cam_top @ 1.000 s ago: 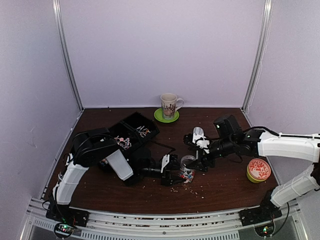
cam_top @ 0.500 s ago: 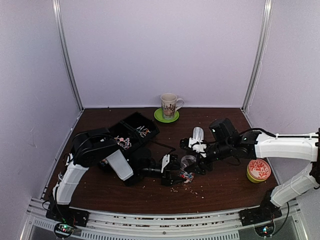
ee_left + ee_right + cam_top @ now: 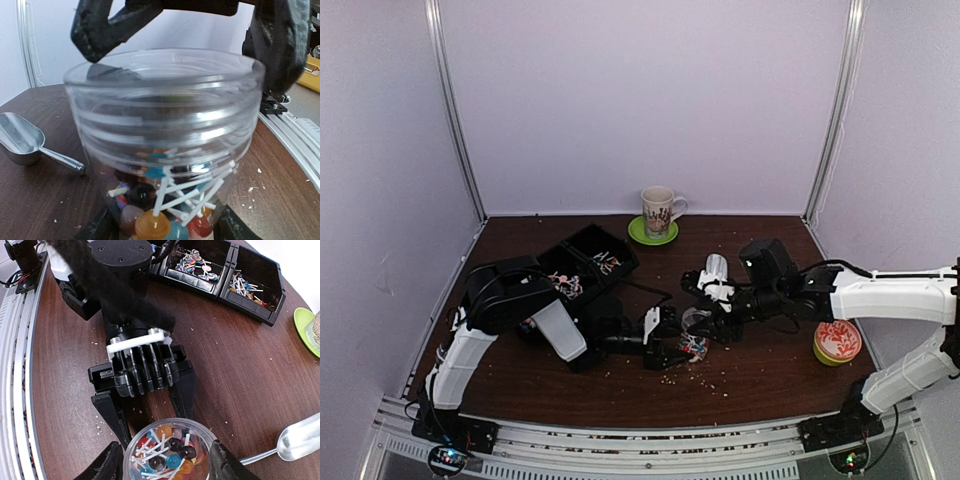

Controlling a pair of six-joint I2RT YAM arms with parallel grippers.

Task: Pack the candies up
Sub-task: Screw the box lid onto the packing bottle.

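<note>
At the middle of the table (image 3: 770, 380), the jar (image 3: 170, 450) stands upright w/ its open mouth facing straight up at the right tool (image 3: 167, 461). So it lies directly below that tool, long axis at a slant to the approach. The tool's fingers (image 3: 107, 465) flank the rim, one each side; we can't tell if they press the plastic yet or stand just off it. The left tool (image 3: 152, 422) comes in low from the opposite side and is clamped on the jar's base, so that arm is nearer & already has hold. The candies (image 3: 165, 205), lollipops w/ white sticks, fill only the jar's bottom; more sit in the black bins (image 3: 220, 270) well apart. Vs a sec ago, the right arm has stayed over the jar and its jaws have narrowed. The left tool & jar look unmoved. We judge the next move hangs on the rim staying centred btw those fingers.
</note>
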